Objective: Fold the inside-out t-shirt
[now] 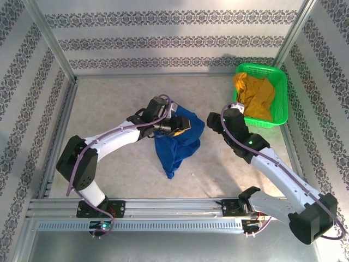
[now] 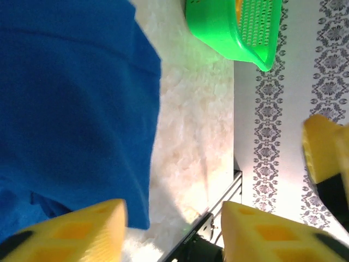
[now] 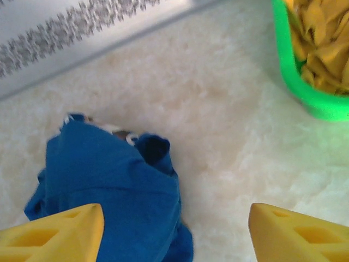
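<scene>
Blue inside-out t-shirt (image 1: 177, 143) sits bunched at the middle of the desk (image 1: 109, 103), left of the green basket (image 1: 280, 82); left gripper (image 2: 173, 213) over its upper edge, jaws parted with no cloth between them; right gripper (image 3: 175, 215) just right of it, jaws wide apart, holding nothing.

Soft matt cloth t-shirt (image 1: 177, 143), glossy plastic basket (image 1: 282, 93), smooth cream table top (image 1: 114, 103), brushed metal rail (image 1: 163, 208)
</scene>
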Controlling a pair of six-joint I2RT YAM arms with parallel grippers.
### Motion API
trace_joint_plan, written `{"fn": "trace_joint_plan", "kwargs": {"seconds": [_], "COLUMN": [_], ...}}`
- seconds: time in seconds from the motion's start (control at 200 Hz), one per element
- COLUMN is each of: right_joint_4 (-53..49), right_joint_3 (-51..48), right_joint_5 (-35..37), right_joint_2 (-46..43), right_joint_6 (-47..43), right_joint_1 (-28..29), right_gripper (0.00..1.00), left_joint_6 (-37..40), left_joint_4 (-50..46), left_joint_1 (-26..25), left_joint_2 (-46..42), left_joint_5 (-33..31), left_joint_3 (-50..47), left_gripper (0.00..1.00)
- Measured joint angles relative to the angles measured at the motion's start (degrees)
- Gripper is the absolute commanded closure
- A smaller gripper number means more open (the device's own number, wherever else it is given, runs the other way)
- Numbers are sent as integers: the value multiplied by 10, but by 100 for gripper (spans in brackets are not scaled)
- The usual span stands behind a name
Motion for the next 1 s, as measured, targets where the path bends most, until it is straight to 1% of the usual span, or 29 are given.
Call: {"fn": "trace_joint_plan", "kwargs": {"seconds": [0.125,0.235,0.34,0.48,0.595,0.64,0.724,0.729,0.734,0.759,0.799,0.859,0.889,0.999], "right_joint_4": [-16,-31,-53,-80,-97,-104,-116,-117,-118,-122,-130,-139,-141,-142], "right_joint_3": [16,37,79,161,223,238,253,253,253,253,253,253,253,253], "right_joint_5": [-44,-63,-63,-58,-56,-56,-55,-56,-56,-56,-56,-59,-63,-91], "right_joint_2": [48,92,139,218,291,316,358,360,362,370,383,396,399,396], "right_joint_6": [-1,-14,-45,-100,-144,-158,-178,-181,-183,-184,-193,-201,-205,-209], "right_joint_1": [6,42,84,115,123,124,124,124,124,124,123,118,113,83], "right_gripper": [29,26,21,17,17,19,28,31,31,38,54,88,100,100], "left_joint_6": [41,58,62,61,62,62,64,64,64,64,67,71,74,82], "left_joint_4": [-33,-57,-83,-105,-117,-119,-125,-126,-126,-127,-127,-127,-127,-126], "left_joint_1": [9,34,72,118,139,143,143,143,143,143,143,143,143,143], "left_joint_2": [-23,-55,-85,-120,-131,-132,-132,-132,-132,-132,-132,-132,-131,-128], "left_joint_5": [-21,-58,-102,-145,-161,-163,-163,-163,-163,-161,-158,-152,-147,-125], "left_joint_3": [17,21,18,0,-3,-3,-3,-3,-3,-3,-3,-3,-3,-4], "left_gripper": [42,40,39,38,37,37,36,36,36,36,36,35,35,35]}}
